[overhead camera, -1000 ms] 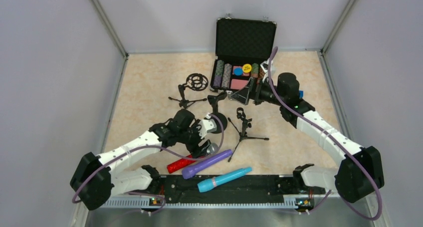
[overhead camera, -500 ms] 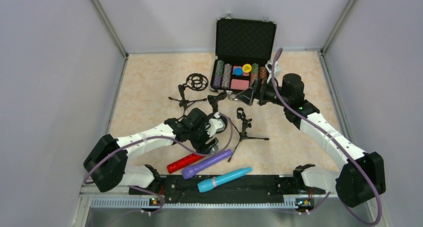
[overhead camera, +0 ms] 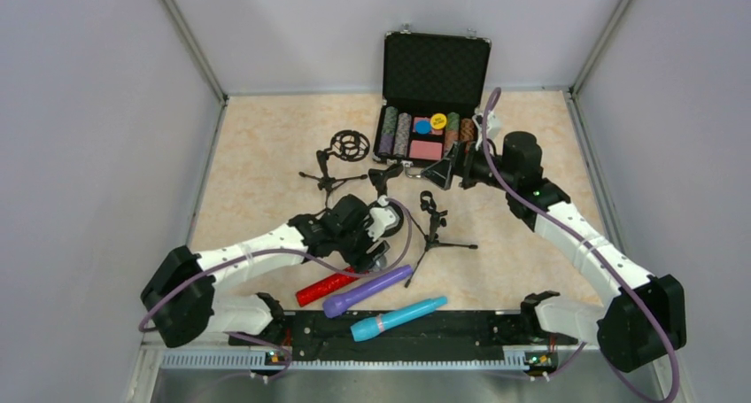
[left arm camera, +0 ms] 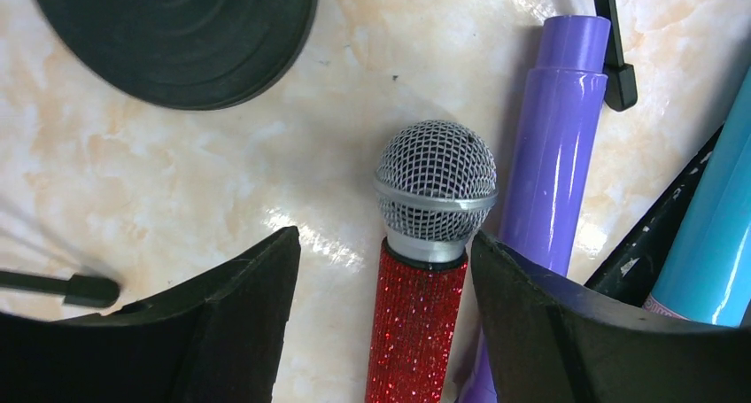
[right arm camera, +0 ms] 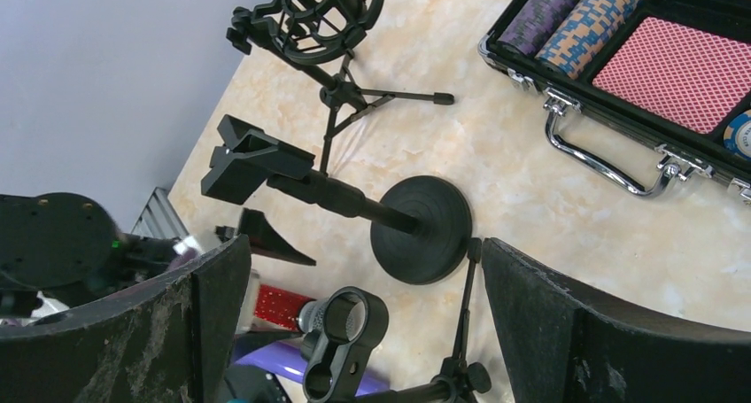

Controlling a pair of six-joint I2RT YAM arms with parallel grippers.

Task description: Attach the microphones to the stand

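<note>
The red mic (left arm camera: 423, 270), glittery with a silver mesh head, lies flat on the table (overhead camera: 257, 155) near the front edge. The purple mic (left arm camera: 553, 155) lies just beside it on the right, and the turquoise mic (overhead camera: 398, 319) sits nearer still. None is on a stand yet.

My left gripper (left arm camera: 383, 248) hangs over the red mic with its jaws partly apart, one on each side of the handle just below the head. It holds nothing. One finger sits almost against the handle and the other shows a clear gap.

To do this well, I would centre the jaws first. I would then go down until the fingers flank the handle, keeping the tight-side finger between red and purple so purple is not pinched or rolled.

Just beyond are three stands: a round-base stand (right arm camera: 421, 230) with a clamp, a tripod (overhead camera: 434, 230) with a ring clip, and a tripod (right arm camera: 328, 31) with a shock mount. My right gripper (right arm camera: 363, 248) hovers over them, jaws wide and empty.

An open case (overhead camera: 434, 93) of poker chips stands at the far side. The table is pale marbled beige, with plain grey walls on three sides.
</note>
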